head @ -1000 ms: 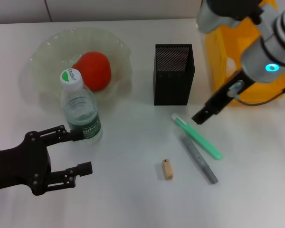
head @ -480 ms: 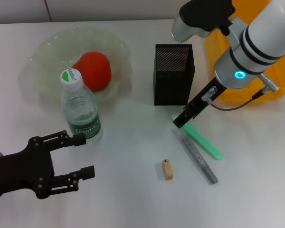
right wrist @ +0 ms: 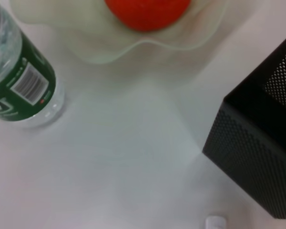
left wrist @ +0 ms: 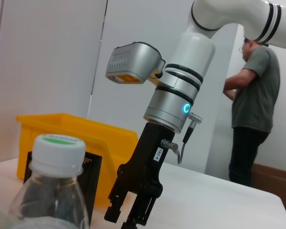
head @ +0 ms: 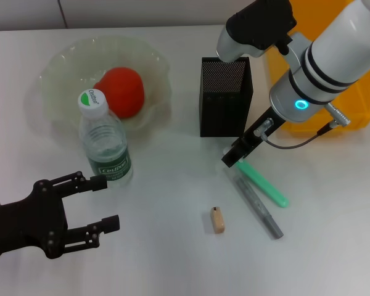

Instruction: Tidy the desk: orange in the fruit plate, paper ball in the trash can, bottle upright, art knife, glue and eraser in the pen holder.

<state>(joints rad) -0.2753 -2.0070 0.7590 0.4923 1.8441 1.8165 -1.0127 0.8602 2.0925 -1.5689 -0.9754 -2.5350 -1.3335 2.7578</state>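
Note:
The orange [head: 120,91] lies in the fruit plate [head: 55,74]. The bottle [head: 103,140] stands upright in front of the plate. The pen holder [head: 225,105] stands mid-table, and the yellow trash can [head: 308,68] is at the right. A green stick with a white cap [head: 262,182], a grey stick [head: 258,206] and the eraser [head: 217,220] lie on the table. My right gripper [head: 231,159] is open just over the green stick's capped end. My left gripper [head: 106,201] is open and empty below the bottle. The paper ball is out of view.
The left wrist view shows the bottle cap [left wrist: 57,148], the trash can [left wrist: 76,131] and my right gripper [left wrist: 131,217]. A person [left wrist: 252,109] stands far behind. The right wrist view shows the bottle [right wrist: 19,81], the plate rim [right wrist: 133,47] and the pen holder [right wrist: 257,162].
My right gripper has moved left and down, from beside the trash can to over the green stick's white-capped end. My left gripper has shifted slightly and stays open.

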